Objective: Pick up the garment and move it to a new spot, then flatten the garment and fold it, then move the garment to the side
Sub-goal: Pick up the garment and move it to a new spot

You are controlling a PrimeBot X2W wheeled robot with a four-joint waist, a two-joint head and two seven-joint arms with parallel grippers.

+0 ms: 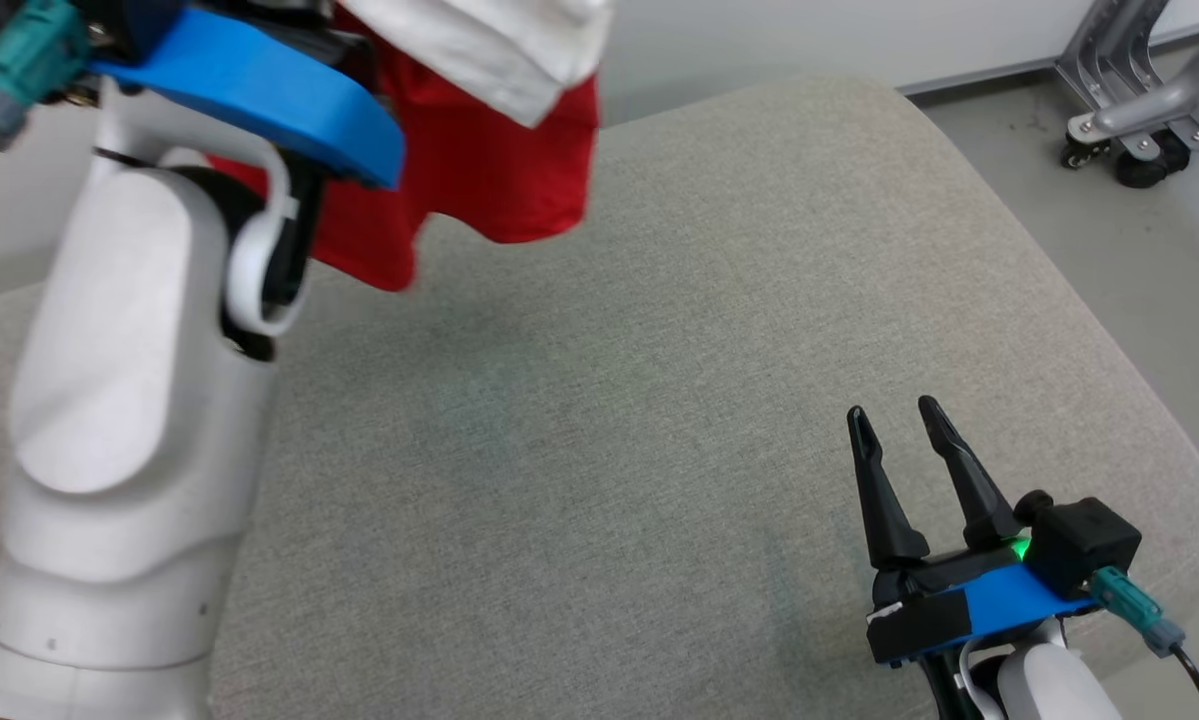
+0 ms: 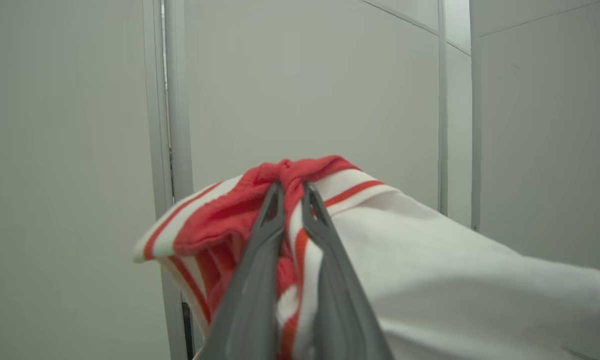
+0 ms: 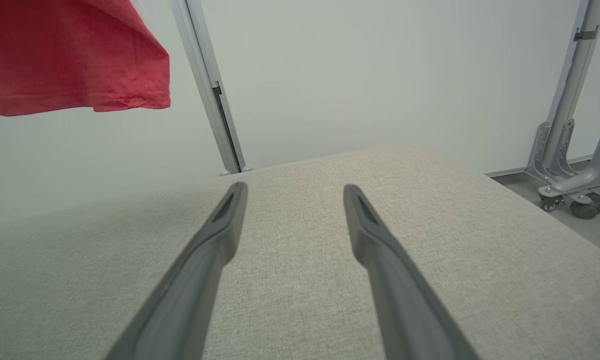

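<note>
The left arm is covering part of the garment at the upper left of the head view, where the top edge is also cutting it off. In the left wrist view it is running past the bottom and right edges.

Garment above cushion far left; right claw near right.
</note>
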